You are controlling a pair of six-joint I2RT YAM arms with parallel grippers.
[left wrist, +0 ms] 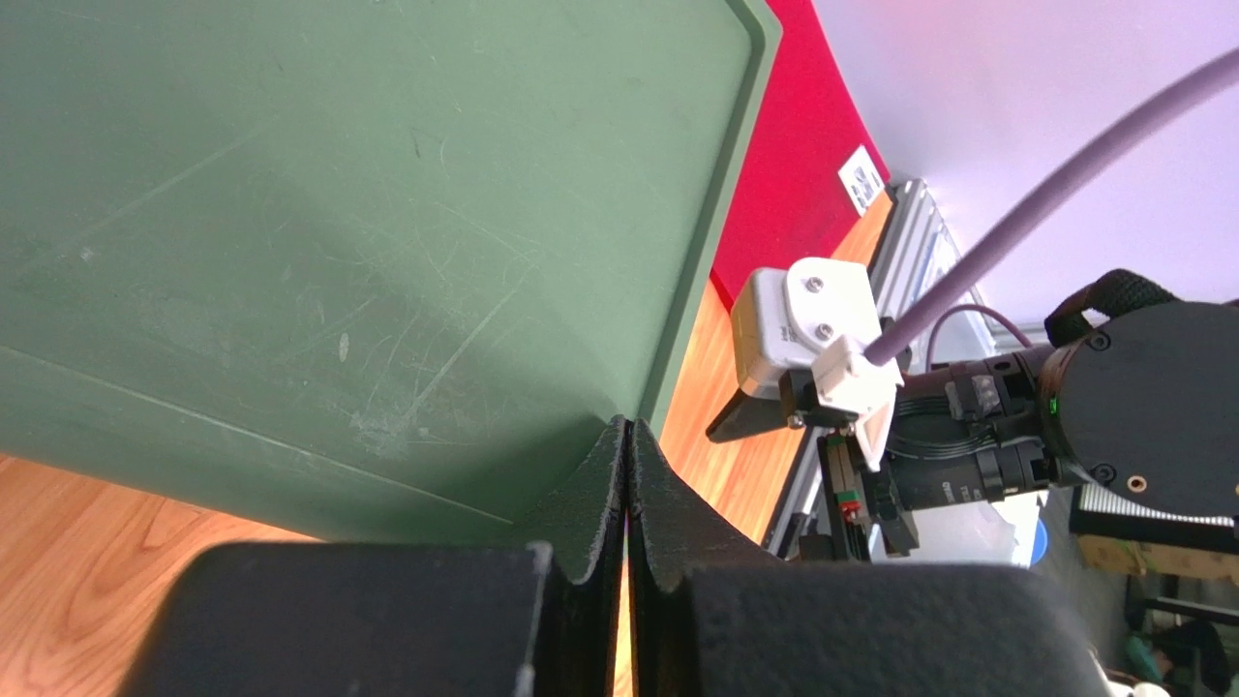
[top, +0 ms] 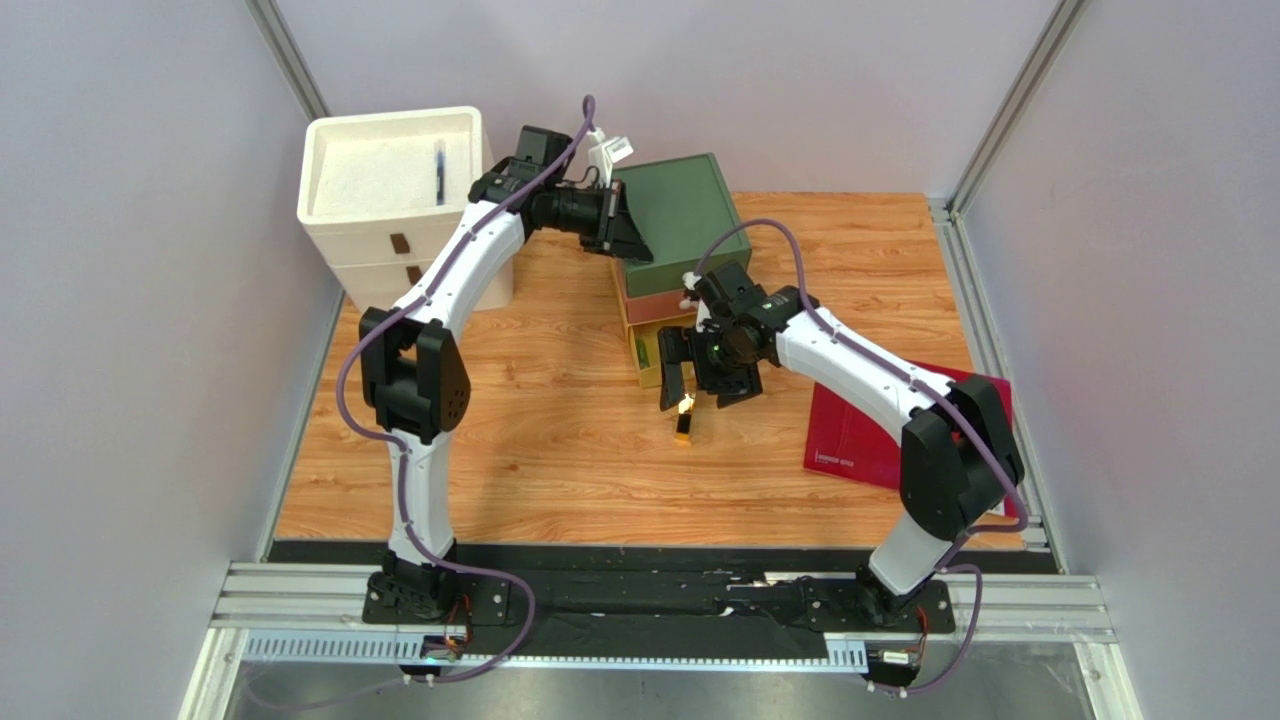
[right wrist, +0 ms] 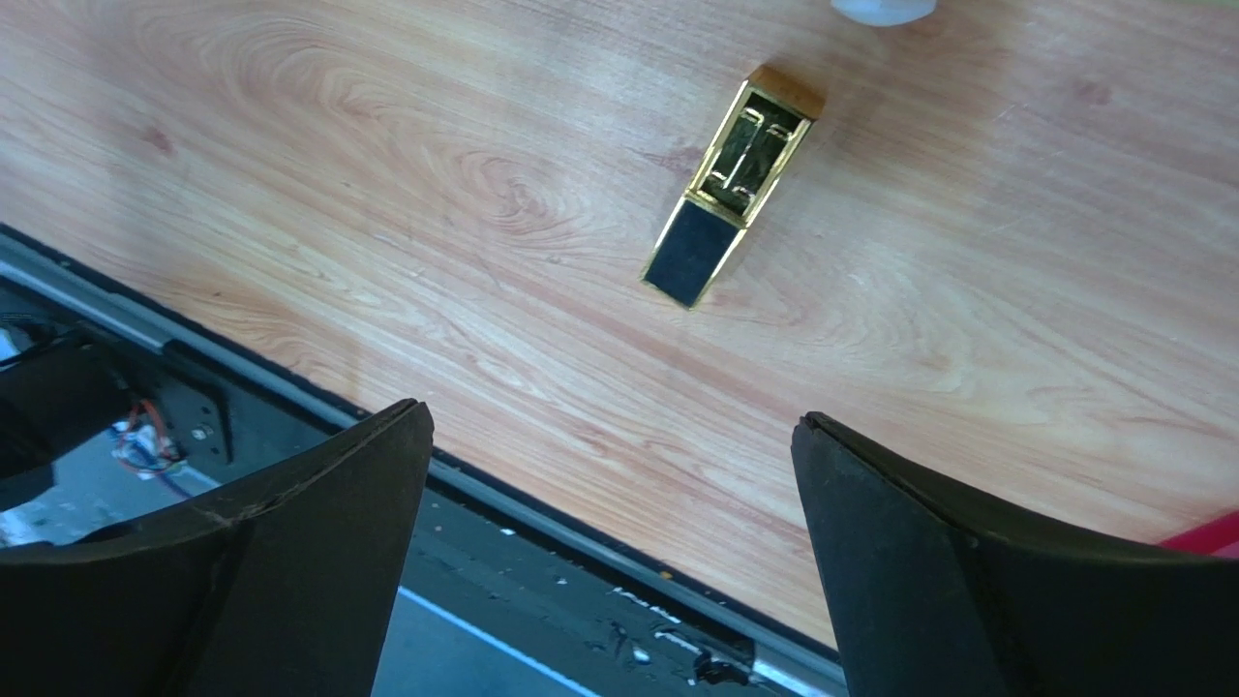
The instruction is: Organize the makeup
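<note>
Bench (top: 526, 435), light wood grain. One task item is in plain sight: a small black-and-gold rectangular case (top: 684, 422), lying flat near mid-bench, just near of the dark green square-topped plastic box (top: 684, 225) and well left of the flat dark red folder (top: 854, 438).

Right end effector (top: 703, 372) hangs directly over the case, released, fingers spread wide and holding nothing. In the right wrist view the case (right wrist: 735, 189) lies on bare wood, ahead of the gap between the fingers and set diagonally to them.

Left end effector (top: 616, 222) is at the far left edge of the green box top, clenched. In the left wrist view its pads (left wrist: 608, 479) are pressed flush, tips against the green rim. Cannot tell whether they nip anything.

Handling, as a judgement:
- The case looks rigid, light and hard-shelled. The gold half is glossy and likely slick.
- It sits low on the bench, so the fingertips must come right down to the wood.
- Best hold is across the narrow width at mid-length, where black meets gold.
- The wrist probably needs turning to square up to the long sides.
- An off-centre pinch risks the case pivoting or squirting out.
</note>
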